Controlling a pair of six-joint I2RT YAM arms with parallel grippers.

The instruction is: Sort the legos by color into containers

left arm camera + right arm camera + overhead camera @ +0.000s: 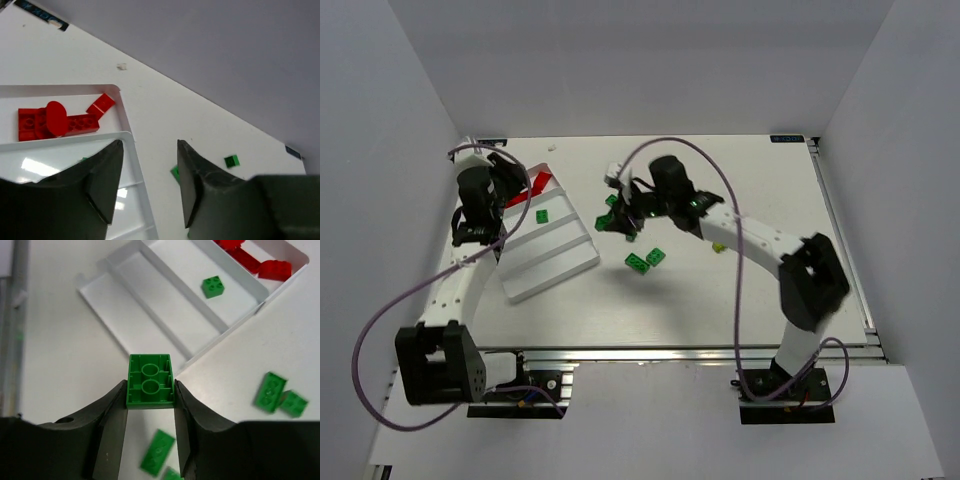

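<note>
My right gripper (150, 386) is shut on a green lego (150, 377), held with its hollow underside toward the camera, just off the near corner of the white container tray (175, 290). Another green lego (213, 286) lies in a middle compartment. Red legos (260, 262) fill the end compartment. My left gripper (150, 145) hangs open and empty over the tray's rim (127, 136), beside the red legos (55, 122). In the top view the left gripper (508, 188) is at the tray's far end and the right gripper (620, 218) is to the tray's right.
Loose green legos (638, 263) (656, 257) lie on the table right of the tray (560, 262), and a small yellow-green one (718, 247) further right. More green legos (270, 391) (157, 451) show below my right gripper. The table's back wall is close behind the tray.
</note>
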